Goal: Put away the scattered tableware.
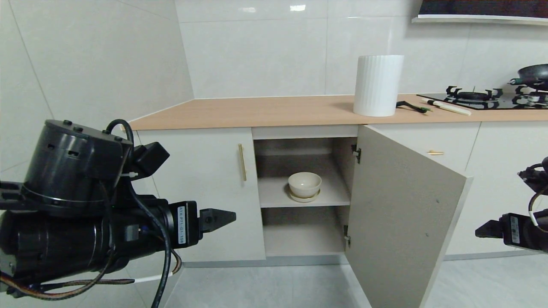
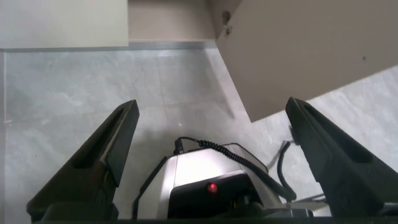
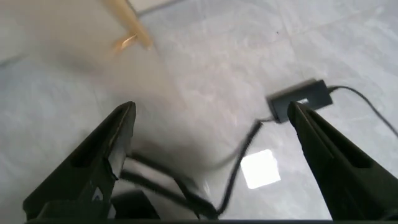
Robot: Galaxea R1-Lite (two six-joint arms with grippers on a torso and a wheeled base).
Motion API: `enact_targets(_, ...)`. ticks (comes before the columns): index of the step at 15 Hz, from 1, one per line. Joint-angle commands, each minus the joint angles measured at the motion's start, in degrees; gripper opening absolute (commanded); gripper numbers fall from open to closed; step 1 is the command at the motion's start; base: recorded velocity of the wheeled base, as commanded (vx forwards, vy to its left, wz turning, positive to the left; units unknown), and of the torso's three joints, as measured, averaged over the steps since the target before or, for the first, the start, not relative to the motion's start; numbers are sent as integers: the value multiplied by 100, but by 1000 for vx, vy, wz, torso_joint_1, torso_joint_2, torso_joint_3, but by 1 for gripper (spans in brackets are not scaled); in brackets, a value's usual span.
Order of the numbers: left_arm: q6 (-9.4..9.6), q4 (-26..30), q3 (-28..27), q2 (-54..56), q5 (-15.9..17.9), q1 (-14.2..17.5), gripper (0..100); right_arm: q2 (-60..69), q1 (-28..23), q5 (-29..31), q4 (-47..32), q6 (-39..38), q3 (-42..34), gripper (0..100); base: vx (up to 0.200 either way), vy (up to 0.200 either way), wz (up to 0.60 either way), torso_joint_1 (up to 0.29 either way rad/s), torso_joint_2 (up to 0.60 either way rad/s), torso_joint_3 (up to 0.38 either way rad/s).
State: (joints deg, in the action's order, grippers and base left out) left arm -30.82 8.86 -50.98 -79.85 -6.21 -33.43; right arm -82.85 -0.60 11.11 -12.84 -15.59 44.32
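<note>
A cream bowl sits on a small plate on the upper shelf of the open cabinet. My left gripper hangs low in front of the closed left door, well left of the bowl and apart from it. Its fingers are spread wide with nothing between them, above the floor. My right gripper is at the far right, beyond the open door. Its fingers also stand open and hold nothing.
The cabinet door swings out toward me between the two arms. On the wooden counter stand a white ribbed container, some utensils and a gas hob with a pan. A black adapter with a cable lies on the tiled floor.
</note>
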Motion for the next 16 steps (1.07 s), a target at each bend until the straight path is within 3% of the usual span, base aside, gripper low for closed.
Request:
enact_targets(1, -12, 1, 0, -13, -4, 3, 100, -460, -107, 6, 255, -67, -12, 100, 0, 0, 0, 0, 0, 0)
enact_targets(8, -12, 1, 0, -4, 5, 12, 100, -1498, -98, 14, 1442, -1051, -3, 100, 0, 0, 0, 0, 0, 0)
enact_targets(14, -12, -16, -8, 4, 14, 56, 100, -1840, -28, -12, 1837, -1245, -29, 100, 0, 0, 0, 0, 0, 0)
enact_targets(16, -12, -25, -17, 4, 14, 56, 100, -1867, 244, -3, 1881, -1253, 6, 100, 0, 0, 0, 0, 0, 0)
